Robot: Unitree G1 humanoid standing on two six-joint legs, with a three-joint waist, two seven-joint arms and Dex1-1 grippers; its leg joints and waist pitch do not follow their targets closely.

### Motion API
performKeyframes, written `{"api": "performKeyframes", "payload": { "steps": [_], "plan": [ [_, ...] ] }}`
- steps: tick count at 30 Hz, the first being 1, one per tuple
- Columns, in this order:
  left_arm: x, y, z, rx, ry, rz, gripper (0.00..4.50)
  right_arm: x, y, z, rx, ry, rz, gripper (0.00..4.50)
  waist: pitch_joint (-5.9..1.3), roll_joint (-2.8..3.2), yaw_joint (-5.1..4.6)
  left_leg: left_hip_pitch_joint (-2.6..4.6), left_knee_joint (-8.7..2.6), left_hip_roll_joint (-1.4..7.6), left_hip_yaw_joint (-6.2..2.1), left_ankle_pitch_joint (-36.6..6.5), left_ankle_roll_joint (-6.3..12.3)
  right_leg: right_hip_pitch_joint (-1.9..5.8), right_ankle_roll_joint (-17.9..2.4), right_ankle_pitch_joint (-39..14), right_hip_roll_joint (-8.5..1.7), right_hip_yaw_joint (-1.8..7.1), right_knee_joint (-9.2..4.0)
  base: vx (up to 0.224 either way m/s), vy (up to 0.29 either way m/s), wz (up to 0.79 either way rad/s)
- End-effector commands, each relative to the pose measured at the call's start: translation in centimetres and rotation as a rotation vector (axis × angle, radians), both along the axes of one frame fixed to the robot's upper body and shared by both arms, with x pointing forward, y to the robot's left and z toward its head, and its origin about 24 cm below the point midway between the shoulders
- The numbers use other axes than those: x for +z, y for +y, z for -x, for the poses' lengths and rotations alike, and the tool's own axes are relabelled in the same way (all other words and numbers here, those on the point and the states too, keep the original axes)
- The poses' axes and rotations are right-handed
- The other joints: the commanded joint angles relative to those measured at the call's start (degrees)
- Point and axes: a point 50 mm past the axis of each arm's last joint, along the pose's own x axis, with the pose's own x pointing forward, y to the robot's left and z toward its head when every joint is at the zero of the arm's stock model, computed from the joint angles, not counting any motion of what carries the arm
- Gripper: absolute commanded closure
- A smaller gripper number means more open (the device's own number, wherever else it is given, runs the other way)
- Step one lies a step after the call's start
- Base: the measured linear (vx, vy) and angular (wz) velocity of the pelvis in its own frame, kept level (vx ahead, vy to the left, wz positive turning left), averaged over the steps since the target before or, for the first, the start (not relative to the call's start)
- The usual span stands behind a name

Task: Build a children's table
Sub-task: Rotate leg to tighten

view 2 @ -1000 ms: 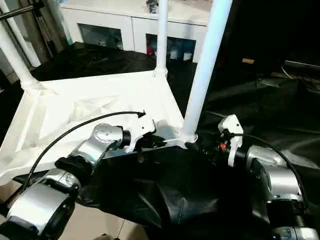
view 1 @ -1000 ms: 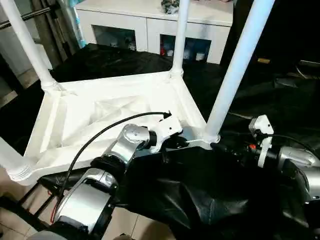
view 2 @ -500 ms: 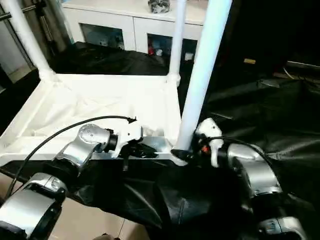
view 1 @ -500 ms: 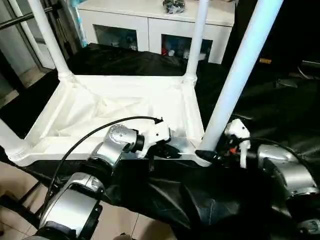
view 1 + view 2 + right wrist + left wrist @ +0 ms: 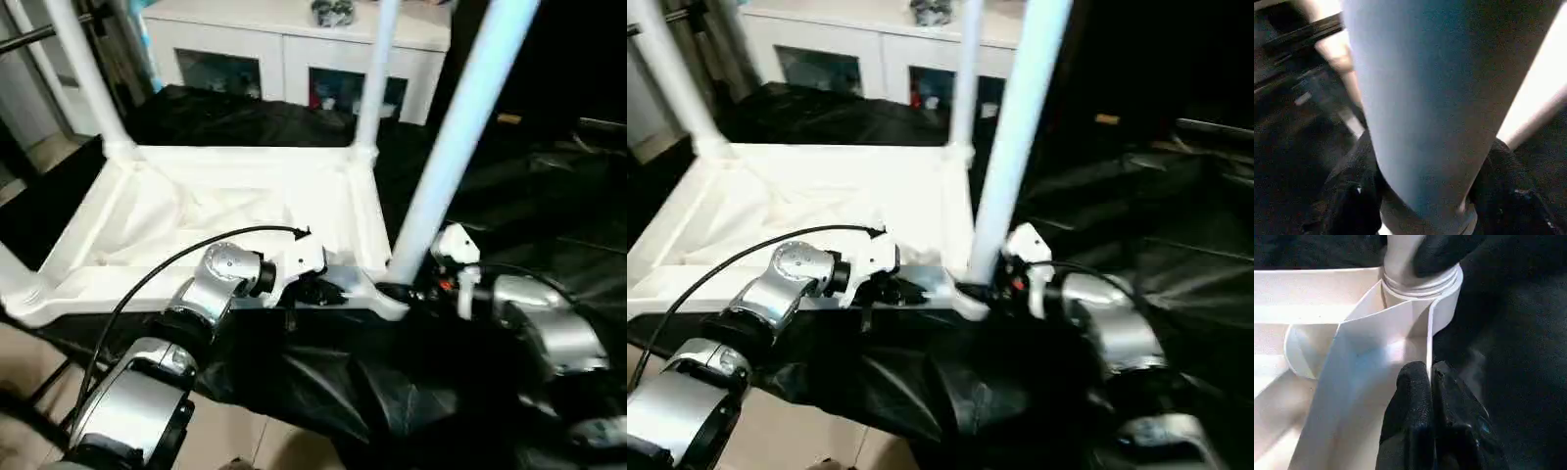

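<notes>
Black cloth (image 5: pixel 411 392); white cabinet (image 5: pixel 294 39) behind

White cabinet (image 5: pixel 294 49) with glass doors along the far side; black cloth (image 5: pixel 509 206) covering the work surface; pale tiled floor (image 5: pixel 245 431) below.

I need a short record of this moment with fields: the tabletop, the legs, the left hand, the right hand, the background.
tabletop: white tabletop, upside down on black cloth
legs: near right leg upright in its corner socket; others also upright
left hand: left hand shut on the tabletop's near rim
right hand: right hand, one finger on each side of the near right leg's base
background: white cabinet
</notes>
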Motion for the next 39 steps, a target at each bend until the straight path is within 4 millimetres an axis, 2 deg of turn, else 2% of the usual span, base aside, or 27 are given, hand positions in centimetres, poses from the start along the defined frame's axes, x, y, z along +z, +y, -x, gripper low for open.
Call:
{"api": "performKeyframes", "payload": {
  "steps": [1,2,3,4,5,6,7,10,11,12,14,17,19,21,25,30,35,39],
  "plan": [
    [0.0,-1.3,-0.6,0.112,-0.011,0.015,4.5,-3.4,0.1,-0.2,-0.262,0.13,0.052,2.48,-3.03,-0.68,-0.08,0.37,-3.93,0.98,-0.84,-14.2,0.91,2.62,-10.5,-18.6,-2.84,1.48,-4.77,0.0,0.0,0.0],
    [0.0,-1.4,-0.7,0.116,-0.012,0.015,4.5,-3.5,0.1,-0.2,-0.271,0.132,0.051,2.48,-2.97,-0.61,-0.42,0.53,-4.0,1.05,-0.76,-14.8,0.62,2.22,-10.6,-18.8,-2.78,1.64,-4.89,0.0,0.0,0.0],
    [0.0,-1.8,-0.9,0.147,-0.019,0.017,4.5,-3.9,0.5,-0.4,-0.328,0.145,0.051,2.51,-2.91,-0.61,-0.77,0.57,-4.09,0.91,-0.86,-15.8,-0.13,2.33,-10.2,-19.7,-2.64,1.59,-5.03,0.0,0.0,0.0],
    [0.0,-1.8,-0.9,0.148,-0.02,0.017,4.5,-3.9,0.5,-0.4,-0.331,0.146,0.051,2.52,-3.03,-0.78,-1.04,0.62,-4.05,0.9,-0.87,-15.9,-0.04,2.41,-10.3,-18.7,-2.64,1.64,-5.04,0.0,0.0,0.0],
    [0.1,-2.5,-1.1,0.18,-0.023,0.028,4.5,-4.4,1.2,-0.6,-0.403,0.159,0.063,2.52,-3.0,-0.44,-1.06,0.71,-4.06,0.93,-0.9,-16.1,0.08,2.34,-10.4,-18.2,-2.58,1.66,-5.03,0.0,0.0,0.0],
    [0.3,-3.0,-1.2,0.204,-0.027,0.04,4.5,-4.8,1.9,-0.6,-0.44,0.153,0.08,2.52,-2.9,-0.34,-1.25,0.83,-4.01,0.86,-0.74,-16.5,0.12,2.06,-10.7,-17.3,-2.42,1.79,-5.07,0.0,0.0,0.0],
    [0.3,-3.3,-1.2,0.214,-0.03,0.046,4.5,-4.9,2.3,-0.6,-0.45,0.145,0.089,2.52,-2.87,-0.49,-1.35,0.76,-4.15,0.69,-0.85,-17.3,-0.2,2.33,-10.3,-18.4,-2.39,1.68,-5.13,0.0,0.0,0.0],
    [0.4,-4.2,-1.1,0.2,-0.034,0.067,4.5,-4.8,4.4,-0.4,-0.382,0.122,0.025,2.52,-2.95,-0.49,-1.31,0.88,-4.11,0.76,-0.8,-18.0,0.51,2.22,-10.0,-18.5,-2.48,1.84,-5.38,0.0,0.0,0.0],
    [0.4,-4.3,-1.0,0.187,-0.032,0.07,4.5,-4.7,4.9,-0.3,-0.356,0.115,-0.008,1.97,-3.05,-0.35,-1.21,0.86,-4.13,0.8,-0.81,-17.5,0.88,2.34,-10.1,-17.4,-2.5,1.84,-5.29,0.0,0.0,0.0],
    [0.4,-4.4,-0.8,0.172,-0.03,0.072,4.5,-4.6,5.1,-0.3,-0.337,0.115,-0.031,1.84,-3.08,-0.4,-1.25,0.81,-4.1,0.79,-0.77,-17.4,1.19,2.37,-10.3,-16.8,-2.49,1.85,-5.28,0.0,0.0,0.0],
    [0.3,-4.3,-0.6,0.134,-0.027,0.071,4.5,-4.2,5.1,-0.3,-0.311,0.113,-0.062,1.84,-3.13,-0.35,-1.2,0.74,-4.11,0.84,-0.77,-16.8,1.74,2.54,-10.8,-15.1,-2.41,1.84,-5.11,0.0,0.0,0.0],
    [0.1,-4.1,-0.4,0.102,-0.021,0.07,4.5,-3.8,4.8,-0.3,-0.273,0.093,-0.063,1.57,-3.26,-0.37,-1.15,0.68,-3.99,0.85,-0.69,-15.3,2.26,2.72,-11.8,-12.0,-2.41,1.82,-4.77,0.0,0.0,0.0],
    [-0.1,-3.4,0.1,0.024,-0.001,0.069,4.5,-2.8,4.1,0.2,-0.116,0.053,-0.07,1.57,-3.27,-0.45,-0.95,0.58,-3.88,0.86,-0.63,-14.6,3.17,3.04,-12.2,-10.7,-2.45,1.75,-4.74,0.0,0.0,0.0],
    [-0.1,-3.2,0.3,-0.002,0.001,0.07,4.5,-2.5,4.0,0.4,-0.067,0.048,-0.075,1.57,-3.36,-0.55,-0.86,0.47,-3.74,0.89,-0.57,-13.5,4.06,3.18,-12.7,-8.9,-2.49,1.78,-4.52,0.0,0.0,0.0],
    [-0.1,-1.7,0.7,-0.092,0.01,0.043,4.5,-1.7,2.3,2.0,0.2,0.058,-0.064,1.57,-3.23,-0.65,-0.23,0.46,-3.66,1.22,-0.4,-12.9,5.16,3.19,-13.3,-9.4,-2.37,1.57,-4.5,0.0,0.0,0.0],
    [0.1,-0.7,0.6,-0.13,0.019,0.03,4.5,-1.4,1.5,3.1,0.35,0.096,-0.059,1.57,-3.2,-0.78,0.78,0.64,-3.72,1.46,-0.38,-13.0,4.83,2.94,-13.4,-11.0,-2.61,1.64,-4.38,0.0,0.0,0.0],
    [0.3,0.2,0.8,-0.176,0.039,0.025,4.5,-1.1,1.1,3.5,0.436,0.138,-0.059,1.79,-3.19,-0.89,0.98,0.59,-3.72,1.42,-0.37,-12.7,4.57,2.94,-13.4,-11.3,-2.7,1.66,-4.36,0.0,0.0,0.0],
    [0.3,0.3,0.8,-0.181,0.043,0.024,4.5,-1.0,1.2,3.4,0.432,0.146,-0.073,2.2,-3.25,-0.86,0.94,0.58,-3.74,1.46,-0.42,-12.3,4.17,2.9,-13.5,-10.9,-2.73,1.62,-4.27,0.0,0.0,0.0]
  ]
}}
